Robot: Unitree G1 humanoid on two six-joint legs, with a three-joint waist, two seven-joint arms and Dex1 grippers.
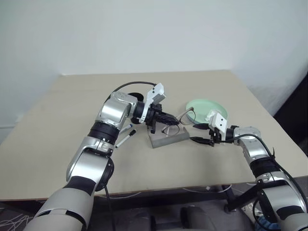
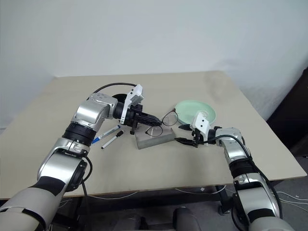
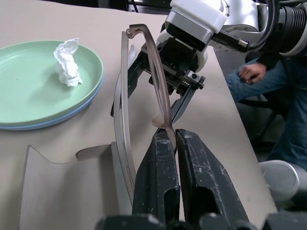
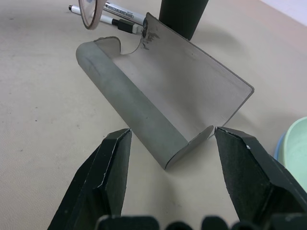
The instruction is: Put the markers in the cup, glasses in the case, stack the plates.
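Observation:
My left gripper (image 2: 149, 119) is shut on the bridge of the glasses (image 2: 168, 118) and holds them just above the open grey case (image 2: 154, 137); the pinch on the bridge is clear at the gripper (image 3: 171, 136). My right gripper (image 4: 172, 133) stands open, its fingers on either side of the case's (image 4: 158, 91) near end, apart from it. Two markers (image 2: 109, 135) lie on the table left of the case. The black cup (image 4: 184, 14) stands behind the case, mostly hidden by my left arm. The mint green plate (image 3: 29, 96) rests on the light blue plate (image 3: 48, 122).
A white paper wad (image 3: 67, 62) lies in the green plate. The case's smoky lid (image 4: 201, 72) stands raised. A person's hand and jeans (image 3: 254, 72) show beyond the table's near edge. The table's (image 2: 57, 106) far and left parts are bare.

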